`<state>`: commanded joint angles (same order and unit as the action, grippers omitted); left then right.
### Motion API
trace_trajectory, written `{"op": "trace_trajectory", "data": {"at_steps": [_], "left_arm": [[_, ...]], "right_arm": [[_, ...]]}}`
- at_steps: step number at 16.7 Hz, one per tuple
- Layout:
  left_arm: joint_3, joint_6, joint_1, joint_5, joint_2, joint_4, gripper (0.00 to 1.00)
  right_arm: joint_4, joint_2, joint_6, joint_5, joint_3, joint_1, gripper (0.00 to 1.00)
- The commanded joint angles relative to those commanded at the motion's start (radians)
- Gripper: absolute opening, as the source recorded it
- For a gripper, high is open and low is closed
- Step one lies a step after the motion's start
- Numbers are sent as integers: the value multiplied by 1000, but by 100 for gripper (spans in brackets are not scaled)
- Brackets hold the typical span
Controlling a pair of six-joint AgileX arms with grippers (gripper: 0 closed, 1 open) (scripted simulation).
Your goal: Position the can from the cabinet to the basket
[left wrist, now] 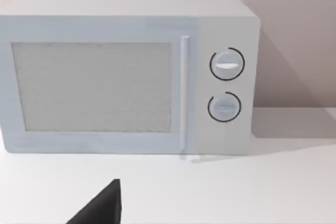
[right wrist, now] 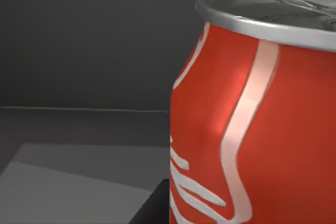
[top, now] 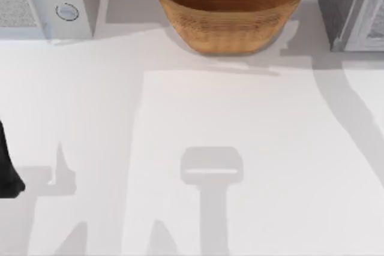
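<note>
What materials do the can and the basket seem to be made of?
The can looks like painted metal: a glossy red wall with white stripes and a bare silvery rim on top. The basket looks like woven wicker: tan-brown, matte, with fine ribbed rows inside and out.

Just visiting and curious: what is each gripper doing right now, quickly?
Left gripper: cannot be told, parked at the table's left edge.
Right gripper: cannot be told, close against the red aluminium can.

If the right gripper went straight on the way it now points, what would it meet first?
Most likely the can, which stands upright and very close ahead in the right wrist view, against dark grey walls; the gap between them is unclear.
</note>
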<state>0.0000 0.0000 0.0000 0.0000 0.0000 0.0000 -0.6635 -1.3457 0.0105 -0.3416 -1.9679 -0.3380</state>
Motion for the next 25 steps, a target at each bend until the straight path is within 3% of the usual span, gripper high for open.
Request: {"op": "trace_trajectory", "data": {"at_steps": [7, 18, 21, 25], "left_arm": [[0, 0, 0, 0, 0, 0, 100], [0, 0, 0, 0, 0, 0, 100], [0, 0, 0, 0, 0, 0, 100], [0, 0, 0, 0, 0, 0, 100]], "right_arm": [[173, 356, -9, 92, 536, 88, 0], [548, 1106, -19, 268, 1631, 282, 0], [622, 1255, -20, 304, 1836, 321, 0], [663, 1342, -12, 339, 1962, 338, 0]]}}
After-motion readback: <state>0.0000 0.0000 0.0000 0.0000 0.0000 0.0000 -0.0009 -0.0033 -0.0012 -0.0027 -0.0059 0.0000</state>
